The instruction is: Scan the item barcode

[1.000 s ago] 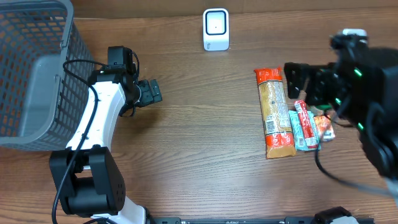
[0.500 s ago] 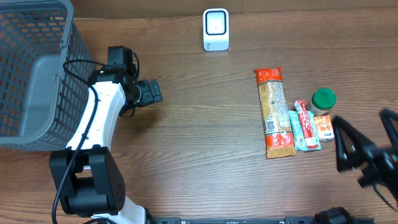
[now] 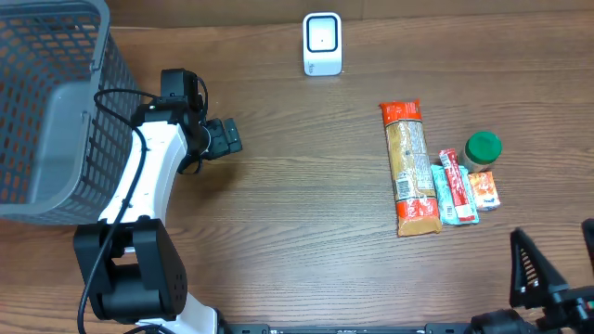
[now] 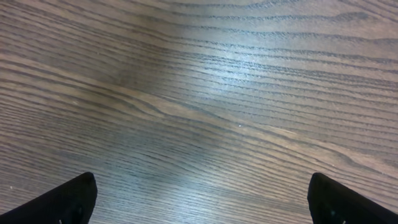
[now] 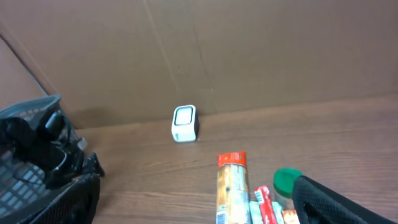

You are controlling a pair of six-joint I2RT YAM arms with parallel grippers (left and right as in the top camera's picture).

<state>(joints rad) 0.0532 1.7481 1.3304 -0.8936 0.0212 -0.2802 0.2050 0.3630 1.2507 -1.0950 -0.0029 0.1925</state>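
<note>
A white barcode scanner [image 3: 322, 44] stands at the table's back middle, and shows in the right wrist view as the scanner [image 5: 185, 123]. The items lie in a group at the right: a long orange pasta packet [image 3: 408, 167], red and teal stick packs [image 3: 455, 187], a green-lidded jar [image 3: 483, 148] and a small orange packet [image 3: 484, 191]. My right gripper [image 3: 557, 269] hangs open near the front right corner, apart from the items, holding nothing. The left gripper [image 3: 227, 137] is open over bare wood at the left, far from the items; its wrist view shows only its fingertips [image 4: 68, 199].
A grey wire basket [image 3: 46, 102] fills the back left corner, right beside the left arm. From the right wrist I see the pasta packet [image 5: 231, 186] and the green lid [image 5: 287, 180] just ahead of my fingers [image 5: 342, 199]. A brown cardboard wall runs behind the table.
The right arm has swung from above the items toward the front right corner, uncovering the jar and packets. The left arm has not moved.
</note>
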